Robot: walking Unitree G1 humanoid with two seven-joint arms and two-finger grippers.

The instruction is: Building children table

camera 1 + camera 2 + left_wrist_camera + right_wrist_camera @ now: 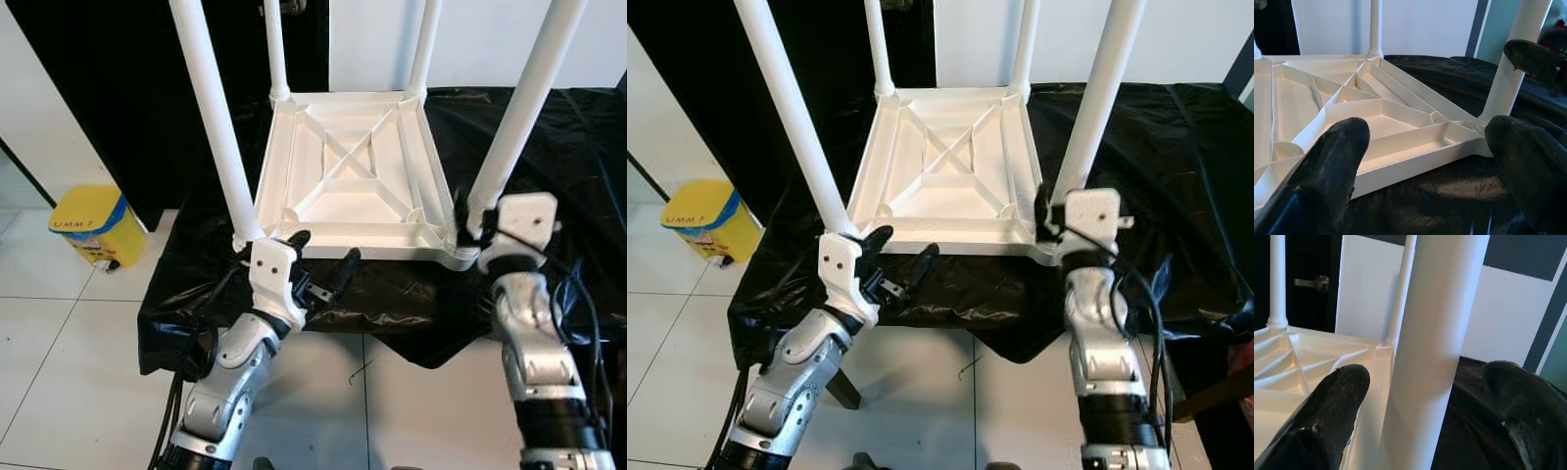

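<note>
**Upturned white table on black sheeting, a gripper at each near corner**

The white plastic children's table (348, 171) lies upside down on a surface draped in glossy black plastic sheeting (558, 147), its ribbed underside with a cross brace facing up. Four white round legs stand up from its corners: the near left leg (216, 127), the near right leg (519, 117), and two far legs (277, 49) at the back edge.

The right gripper (1425, 416) is at the base of the near right leg. Its two black fingers (1327, 421) are spread apart, one on either side of the leg, which stands between them; whether they touch it cannot be told.

The left gripper (323, 262) hovers just in front of the table's near edge, close to the near left corner. Its fingers (1327, 166) are parted and hold nothing, pointing across the table's underside toward the far side.

On the white tiled floor (59, 333) to the robot's left sits a yellow bin with a blue band (96, 225). Behind the table are a white wall (588, 44) and a dark door with a metal handle (1310, 282).
</note>
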